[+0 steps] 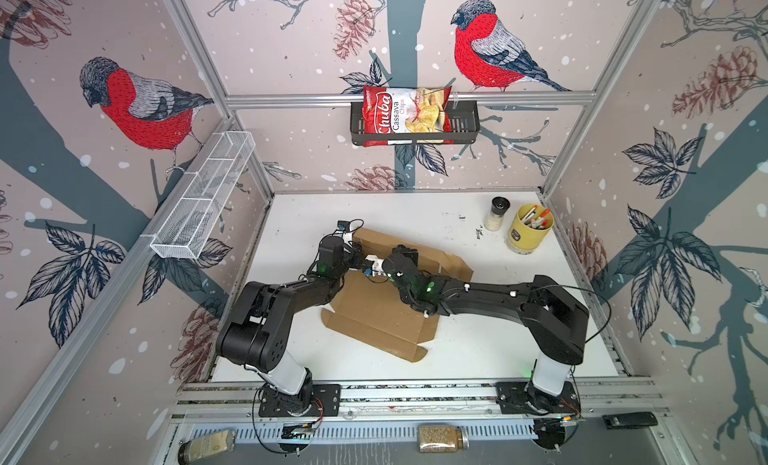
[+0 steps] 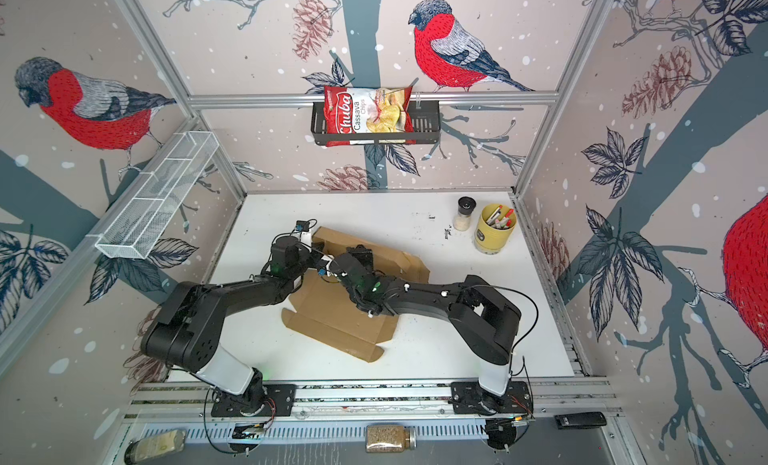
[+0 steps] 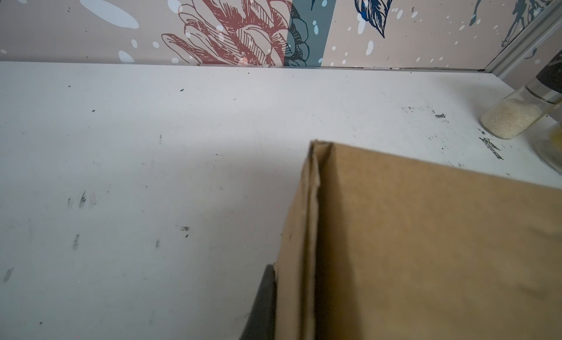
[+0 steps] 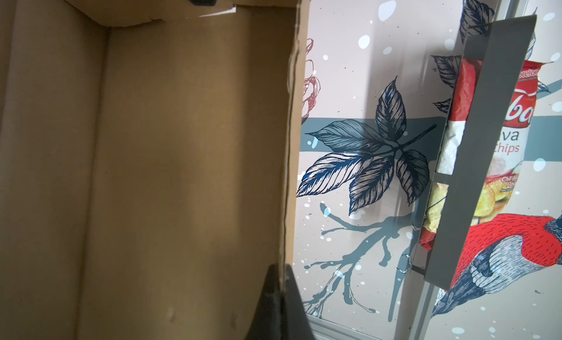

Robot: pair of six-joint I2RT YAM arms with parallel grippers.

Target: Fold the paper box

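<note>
Right gripper (image 4: 280,273) is pinched tight on the rim of a raised wall of the paper box (image 1: 382,313). Left gripper (image 1: 357,251) is squeezed shut on the corner flap next to it. Both likely keep that wall up while the rest lies flat on the white table (image 1: 478,346).

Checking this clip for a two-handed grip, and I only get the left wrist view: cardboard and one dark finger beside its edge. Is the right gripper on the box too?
Observer: Yes. In the right wrist view the right gripper is pinched shut on the edge of a raised wall of the box.
Operator: Is the whole sheet lifted?
Observer: No. In both top views its near part lies flat on the table.
Operator: Anything on the back wall?
Observer: A bag of chips sits in a black basket there.
</note>
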